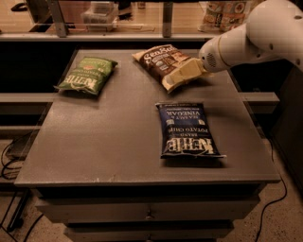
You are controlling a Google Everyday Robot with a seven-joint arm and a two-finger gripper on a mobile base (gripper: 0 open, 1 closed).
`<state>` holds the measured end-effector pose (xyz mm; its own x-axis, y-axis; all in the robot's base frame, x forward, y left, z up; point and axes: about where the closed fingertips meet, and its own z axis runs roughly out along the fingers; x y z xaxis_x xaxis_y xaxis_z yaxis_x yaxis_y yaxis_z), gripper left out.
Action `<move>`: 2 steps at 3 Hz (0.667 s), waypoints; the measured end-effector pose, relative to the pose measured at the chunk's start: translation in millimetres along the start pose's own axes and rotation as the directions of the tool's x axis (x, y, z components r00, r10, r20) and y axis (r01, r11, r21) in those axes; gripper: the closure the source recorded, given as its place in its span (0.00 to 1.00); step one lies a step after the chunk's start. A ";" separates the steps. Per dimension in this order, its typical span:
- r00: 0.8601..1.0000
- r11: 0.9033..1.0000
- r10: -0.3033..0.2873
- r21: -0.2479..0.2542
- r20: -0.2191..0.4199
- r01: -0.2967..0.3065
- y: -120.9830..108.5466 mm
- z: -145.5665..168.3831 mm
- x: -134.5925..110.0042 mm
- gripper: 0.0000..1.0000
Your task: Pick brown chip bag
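The brown chip bag point(160, 60) lies flat at the far middle of the grey table point(113, 137), dark brown with cream ends and white script lettering. My gripper point(176, 78) comes in from the right on a white arm point(251, 38) and sits low over the bag's near right end, touching or just above it. The gripper's cream-coloured body covers that end of the bag.
A green Kettle bag point(87, 74) lies at the far left of the table. A dark blue Kettle vinegar bag point(186, 129) lies near the front right. A shelf with containers point(99, 13) runs behind the table. Cables point(12, 156) hang at the left.
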<state>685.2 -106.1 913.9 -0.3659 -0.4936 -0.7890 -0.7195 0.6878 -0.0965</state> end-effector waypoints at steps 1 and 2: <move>0.999 0.999 0.051 0.000 0.004 -0.051 -18.6 23.8 5.1 0.00; 0.995 0.995 0.096 -0.017 0.009 -0.096 -31.6 46.6 10.2 0.00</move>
<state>731.8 -108.1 880.7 -0.4281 -0.4209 -0.7997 -0.6911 0.7226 -0.0103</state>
